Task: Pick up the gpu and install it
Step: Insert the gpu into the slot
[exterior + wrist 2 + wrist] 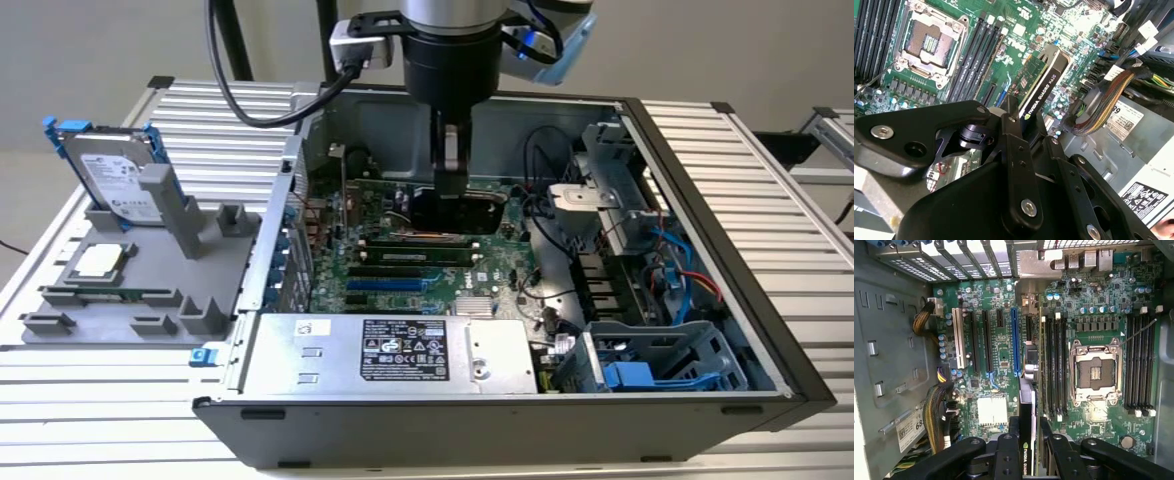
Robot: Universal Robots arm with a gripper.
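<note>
An open computer case (694, 250) lies on its side on a slatted metal table (787, 180), its green motherboard (400, 260) exposed. The robot arm (454, 40) reaches straight down into the case from the exterior view's 12 o'clock edge. At the case's 6 o'clock end sits the silver power supply (400, 350); at its 9 o'clock side, outside the case, a grey parts holder (120, 290) carries a silver hard drive (114, 180) with blue rails, standing on edge.

In both wrist views the gripper (1030, 445) is closed on the gpu (1026, 405), its black fingers (1016, 150) pressing the card's two faces. The card hangs edge-down above the motherboard, just beside the long blue expansion slot (1015, 342) and between that slot and the black memory slots (1054, 365). The empty processor socket (1096, 372) lies beyond the memory slots. A bundle of sleeved cables (1104, 100) curls near the power supply.
</note>
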